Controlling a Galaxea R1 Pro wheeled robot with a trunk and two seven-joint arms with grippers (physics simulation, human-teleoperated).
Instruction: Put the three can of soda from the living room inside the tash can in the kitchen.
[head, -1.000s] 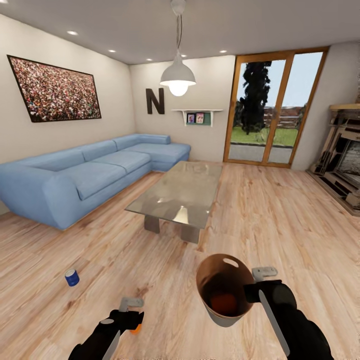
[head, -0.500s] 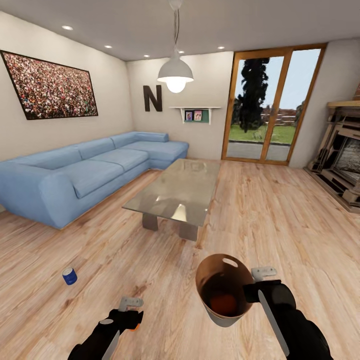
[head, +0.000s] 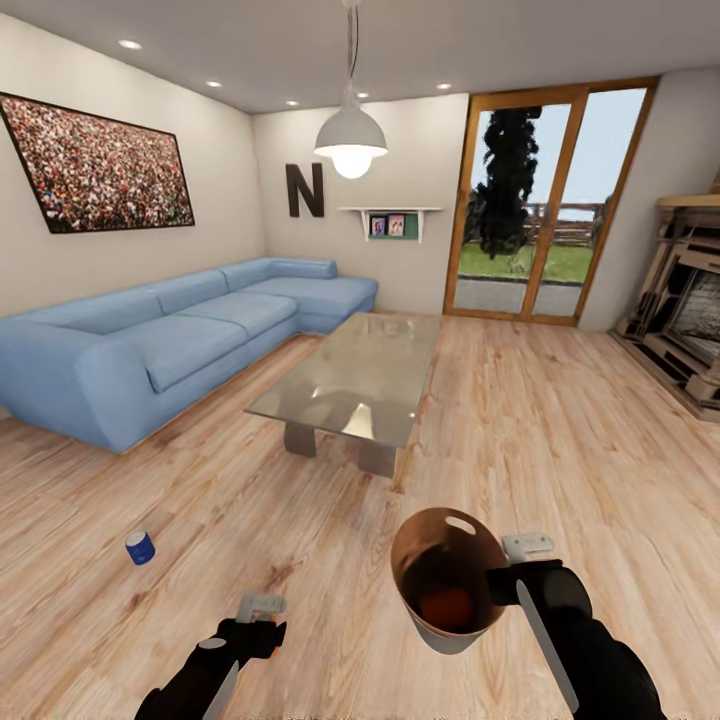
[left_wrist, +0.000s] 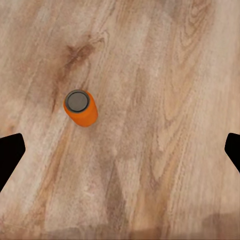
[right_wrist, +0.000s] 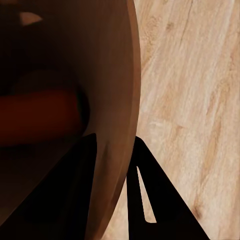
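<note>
the right hand (head: 502, 585) is closed on the wall of the small round bin (head: 445, 580), pale outside and shiny brown inside. the bin is held up above the floor and tipped a little. the right wrist view shows one finger inside the bin and one outside it. a bright orange soda can (head: 448, 604) lies in the bottom of the bin.

the left hand (head: 258, 628) hangs low over the light wood plank floor (head: 560, 440). its fingers are spread wide with nothing in them. another orange soda can with a grey top (left_wrist: 80, 107) stands on the floor under this hand.

farther off on the robot's left, a dark blue soda can (head: 140, 547) sits on the floor.

past them stands a low glass coffee table (head: 350, 380). a long blue corner sofa (head: 180, 340) is beside it, along the wall.
</note>
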